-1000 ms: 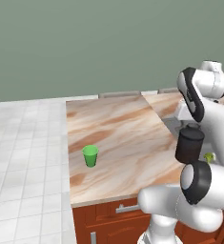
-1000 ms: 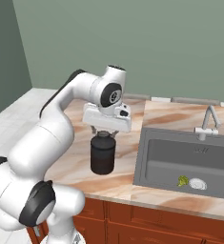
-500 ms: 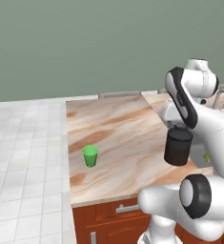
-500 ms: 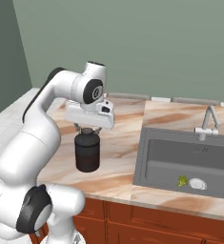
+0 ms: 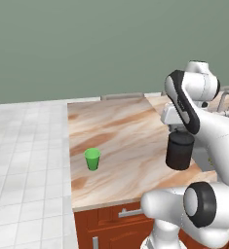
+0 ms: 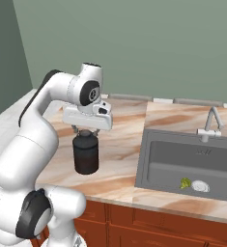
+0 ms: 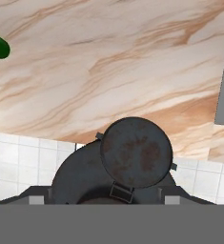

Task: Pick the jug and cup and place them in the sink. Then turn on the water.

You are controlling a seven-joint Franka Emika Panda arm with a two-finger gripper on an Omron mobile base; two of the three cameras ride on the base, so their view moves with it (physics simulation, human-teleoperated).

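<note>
Marble-patterned counter (image 5: 121, 131) runs under a plain green wall, with the dark sink (image 6: 182, 164) set into it on the arm's right. Above the counter the jaws (image 6: 86, 131) are closed on the cap of the jug (image 6: 86, 155), which hangs upright below them, clear of the surface. Well apart from the jaws, on the side away from the sink, stands the cup (image 5: 92, 159).

arm (image 6: 42, 125): glossy white rounded links | joints: dark grey-black caps | hand block: flat white, boxy
</note>
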